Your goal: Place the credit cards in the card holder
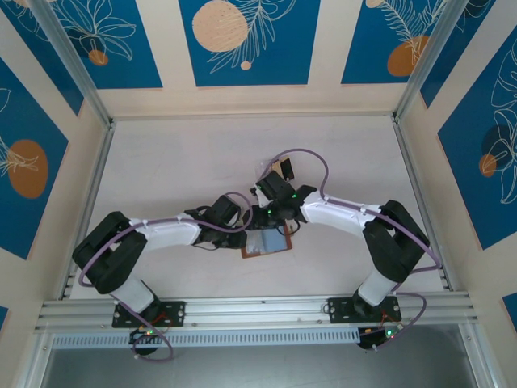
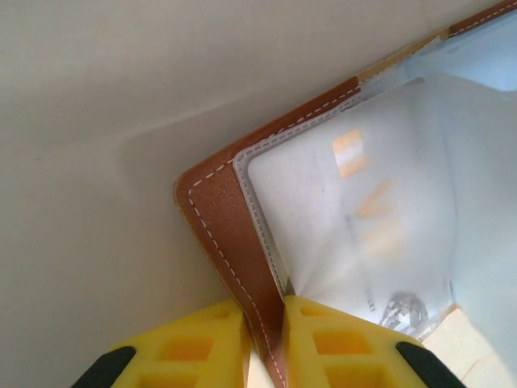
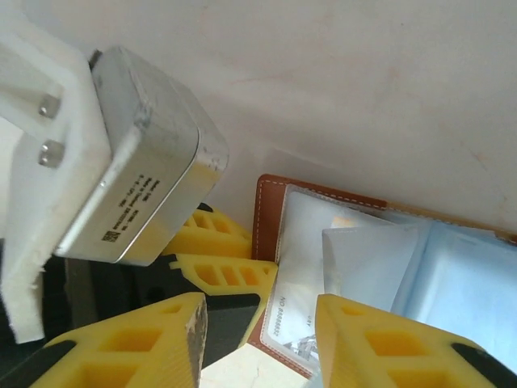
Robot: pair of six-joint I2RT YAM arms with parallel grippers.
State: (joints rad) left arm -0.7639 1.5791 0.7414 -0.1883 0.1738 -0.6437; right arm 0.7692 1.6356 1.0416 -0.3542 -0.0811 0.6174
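Left wrist view: the left gripper (image 2: 264, 343) has its two yellow fingers (image 2: 190, 352) almost together, pinching the stitched brown edge of the card holder (image 2: 216, 212).

Card holder: it lies opened out flat on the pale table (image 2: 73, 121), leather side down and grey-blue pocketed inside facing up. The clamped part is the edge next to one rounded corner.

Credit card: one pale credit card (image 2: 347, 218) sits behind a cloudy clear sleeve (image 2: 258, 214) just inside the pinched edge. Orange marks and some dark print show through, too blurred to read.

Right wrist view: the right gripper (image 3: 257, 311) hovers above that same corner of the card holder, its fingers well apart and holding nothing.

Gap between the right fingers: looking down through it, I see the left gripper's yellow fingers closed on the brown edge. A strip of the card with tiny print lies beside them.

Silver box: a metal box (image 3: 137, 162) with a small printed label is fixed to a white bracket (image 3: 32, 202). It sits just above the left gripper's fingers.

Top external view: both arms reach inward from their bases with elbows out, and their wrists nearly meet over the card holder. The card holder lies in the near half of the table, about midway between the two bases.

Cable: a purple cable (image 1: 303, 152) loops up behind the right wrist.
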